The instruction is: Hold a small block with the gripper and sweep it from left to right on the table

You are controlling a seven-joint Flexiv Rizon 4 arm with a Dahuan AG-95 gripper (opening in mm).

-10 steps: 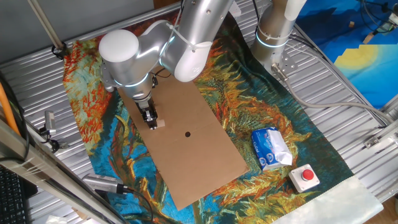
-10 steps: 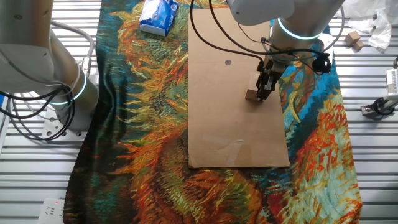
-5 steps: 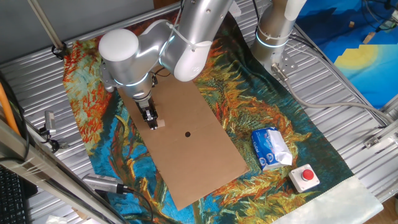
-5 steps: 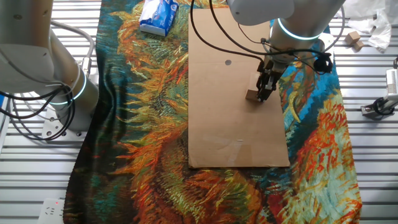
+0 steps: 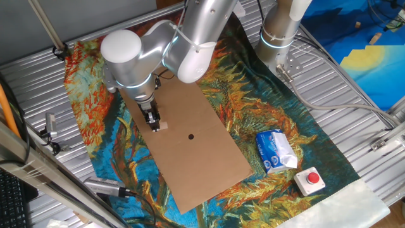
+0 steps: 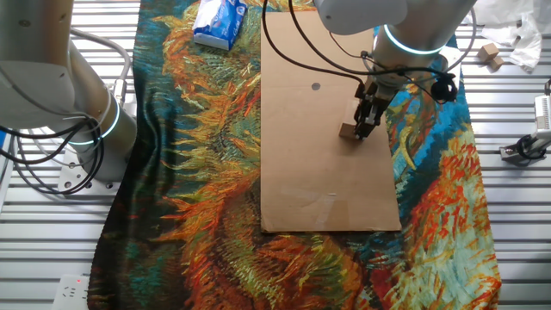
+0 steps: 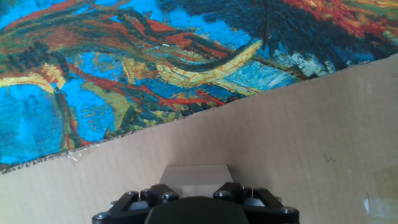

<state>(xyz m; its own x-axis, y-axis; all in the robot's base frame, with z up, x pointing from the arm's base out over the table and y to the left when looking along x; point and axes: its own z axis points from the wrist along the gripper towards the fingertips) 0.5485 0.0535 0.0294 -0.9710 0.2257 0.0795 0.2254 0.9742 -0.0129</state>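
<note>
Ribbed metal table (image 5: 354, 111) carries the painted cloth (image 5: 253, 107); the brown board (image 5: 202, 145) lies on the cloth directly under the gripper (image 5: 154, 124). Board's dark centre hole (image 5: 190, 136) is near the tool, apart from it. Blue-white packet (image 5: 275, 151) and red button box (image 5: 311, 180) sit well away from the tool, off the board's far end. Gripper is down at the board near its edge, fingers narrow, closed on the small block (image 6: 348, 131). Block rests on the board at the fingertips; the hand view shows it (image 7: 195, 180) right in front of the tool, close to the cloth edge.
</note>
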